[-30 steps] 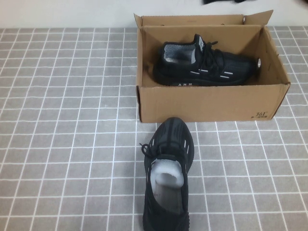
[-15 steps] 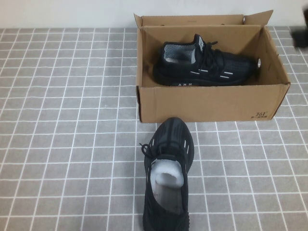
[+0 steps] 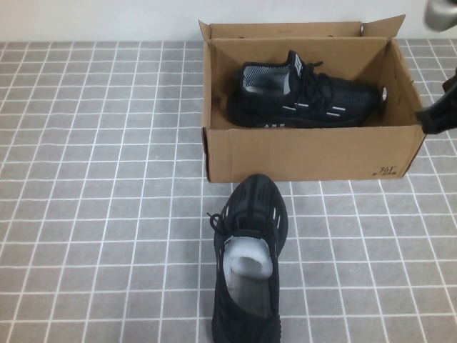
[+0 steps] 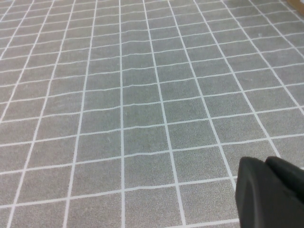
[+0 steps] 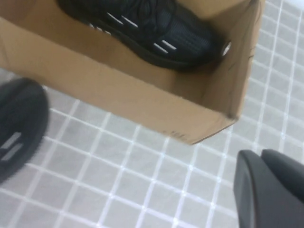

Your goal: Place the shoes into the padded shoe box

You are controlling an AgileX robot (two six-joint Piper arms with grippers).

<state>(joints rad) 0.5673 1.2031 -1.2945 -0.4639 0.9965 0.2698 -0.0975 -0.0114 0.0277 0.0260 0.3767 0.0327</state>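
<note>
The brown cardboard shoe box (image 3: 307,151) stands open at the back middle of the table. One black sneaker (image 3: 303,96) with white dashes stands upright inside it, also seen in the right wrist view (image 5: 156,28). The other sneaker (image 3: 248,264), with white paper stuffing, stands on the table just in front of the box, toe toward it; its toe shows in the right wrist view (image 5: 19,128). My right gripper (image 3: 437,114) (image 5: 261,154) is shut and empty, above the table by the box's right front corner (image 5: 228,114). My left gripper (image 4: 266,161) is shut and empty over bare table, outside the high view.
The table is covered by a grey cloth with a white grid (image 3: 93,179). A pale wall (image 3: 100,18) runs behind the box. The box flaps (image 3: 382,28) stand up at the back.
My right arm has come in from the top edge and moved down along the right side of the box. The shoes and the box have not moved.
</note>
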